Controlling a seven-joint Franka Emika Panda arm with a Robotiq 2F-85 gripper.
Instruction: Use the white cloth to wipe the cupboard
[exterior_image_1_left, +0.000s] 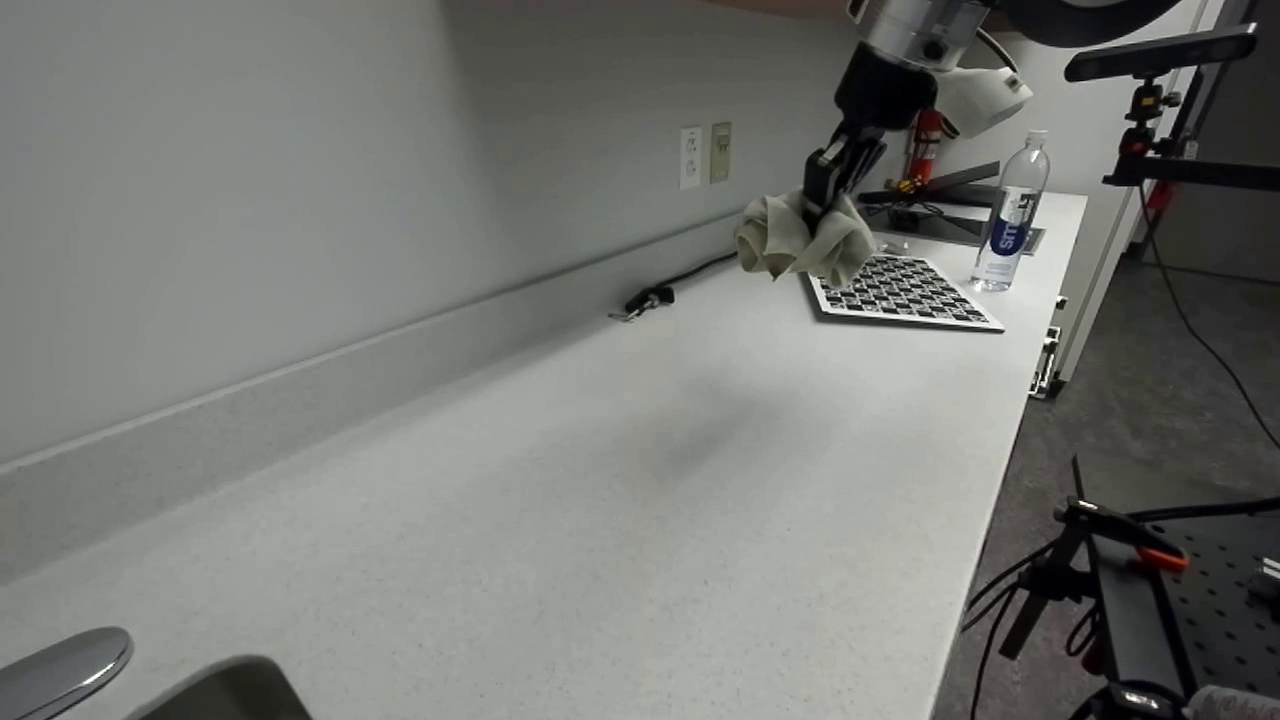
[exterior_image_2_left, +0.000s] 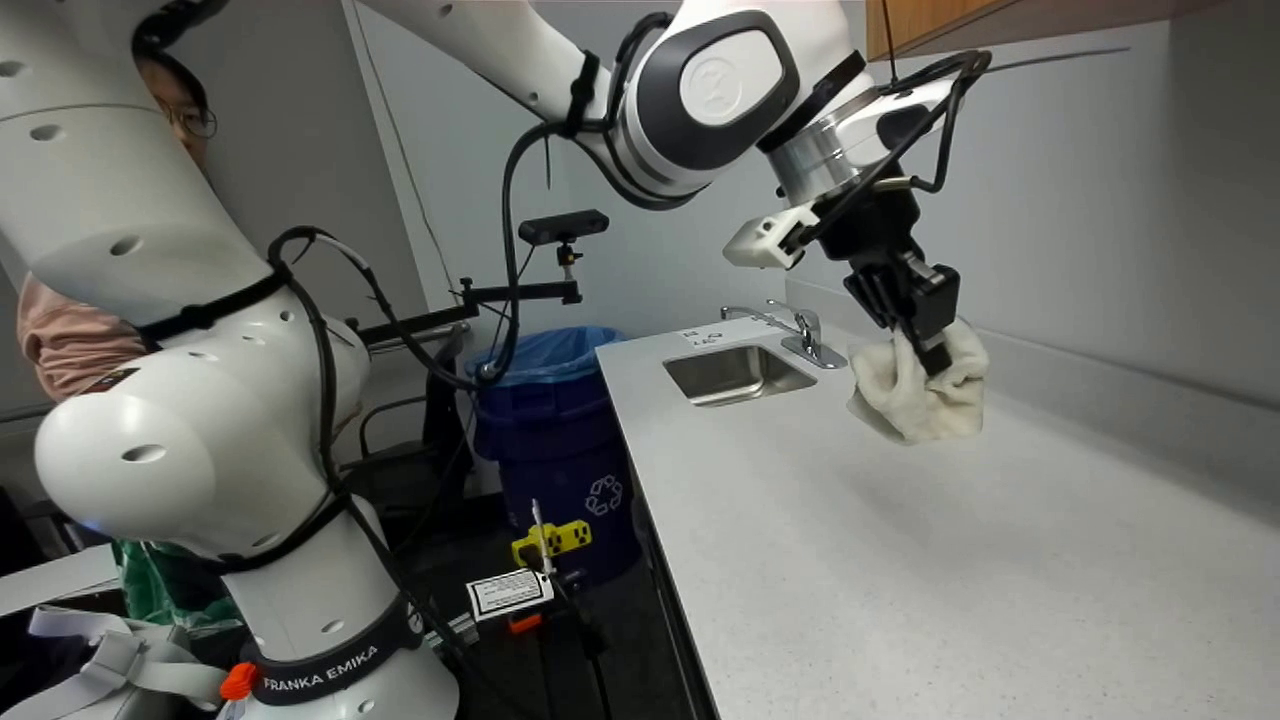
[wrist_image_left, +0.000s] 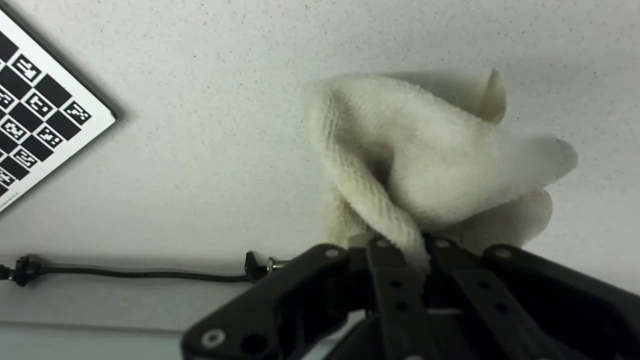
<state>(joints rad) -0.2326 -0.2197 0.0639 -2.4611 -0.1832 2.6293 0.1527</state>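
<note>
The white cloth (exterior_image_1_left: 845, 248) is crumpled and hangs in folds from my gripper (exterior_image_1_left: 822, 205), clear above the white countertop (exterior_image_1_left: 600, 520). In an exterior view the cloth (exterior_image_2_left: 915, 405) hangs below the fingers of the gripper (exterior_image_2_left: 928, 345), over the counter (exterior_image_2_left: 930, 580) near the wall. In the wrist view the cloth (wrist_image_left: 445, 165) bulges out past the gripper (wrist_image_left: 407, 245), with one fold pinched between the fingers, which are shut on it. A wooden overhead cupboard (exterior_image_2_left: 960, 22) shows only its lower edge, above and behind the gripper.
A checkered board (exterior_image_1_left: 905, 295) and a water bottle (exterior_image_1_left: 1010, 215) stand on the far counter. A cable with a black end (exterior_image_1_left: 650, 298) lies along the backsplash. A sink (exterior_image_2_left: 735, 375) and a faucet (exterior_image_2_left: 808, 340) are at the opposite end. A camera stand (exterior_image_1_left: 1150, 110) rises beside the counter.
</note>
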